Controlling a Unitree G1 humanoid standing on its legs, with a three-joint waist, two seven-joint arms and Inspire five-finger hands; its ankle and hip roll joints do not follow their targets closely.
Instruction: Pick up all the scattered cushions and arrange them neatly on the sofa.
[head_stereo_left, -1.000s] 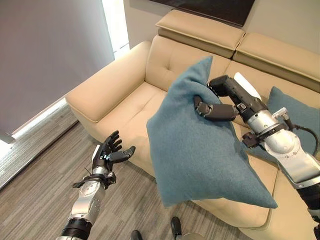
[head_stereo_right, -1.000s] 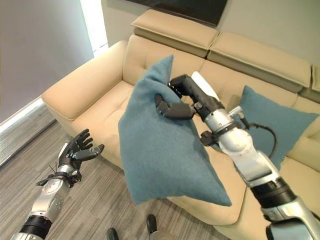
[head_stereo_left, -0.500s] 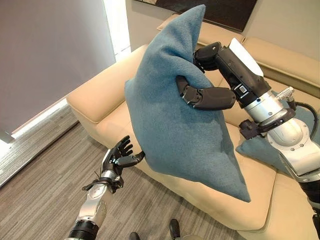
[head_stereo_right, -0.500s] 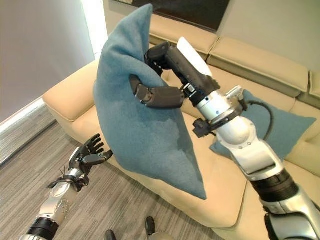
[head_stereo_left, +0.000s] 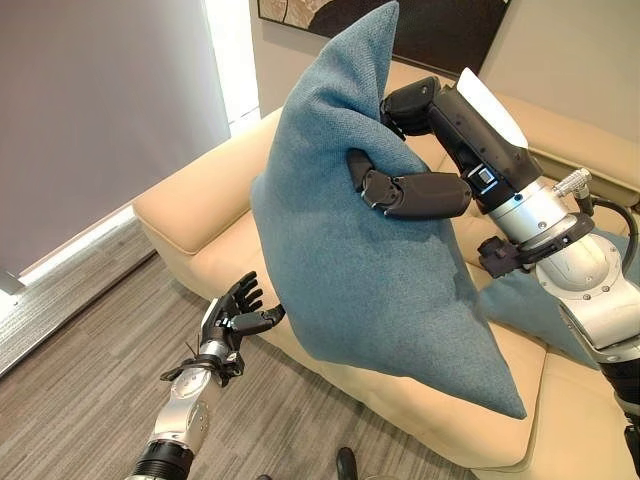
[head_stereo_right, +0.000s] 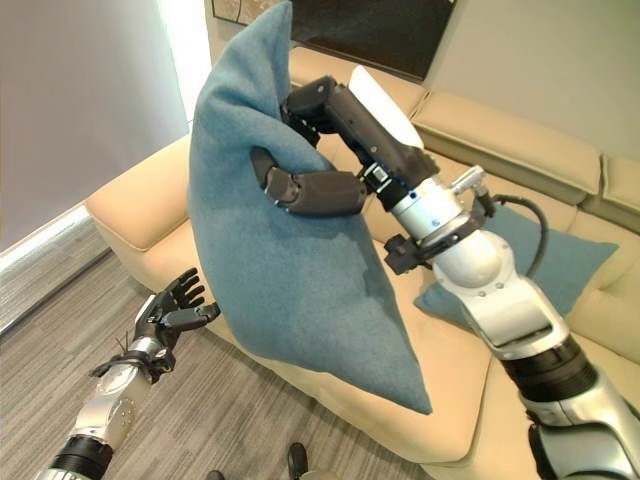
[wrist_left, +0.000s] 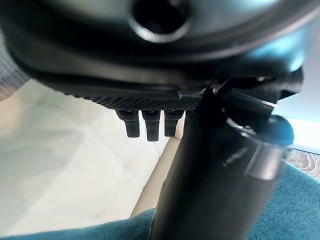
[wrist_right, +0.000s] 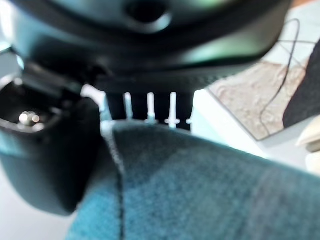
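Right hand (head_stereo_left: 420, 190) is clamped on the big teal cushion (head_stereo_left: 370, 260) near its top: thumb across the front face, fingers wrapped behind the edge. Right arm comes in from lower right, forearm angled up toward frame centre, cushion raised in the air and hanging point-down, its top corner at the upper edge of the frame, bottom corner low right over the sofa (head_stereo_left: 200, 200) seat front. Left hand (head_stereo_left: 235, 312) sits lower left, forearm rising from the bottom edge, palm facing the cushion, fingers spread and relaxed, grasping nothing, fingertips just beside the cushion's lower left edge. Second teal cushion (head_stereo_right: 560, 265) leans on the sofa back at right, behind the right arm. Wood-look floor (head_stereo_left: 70, 400) at lower left.
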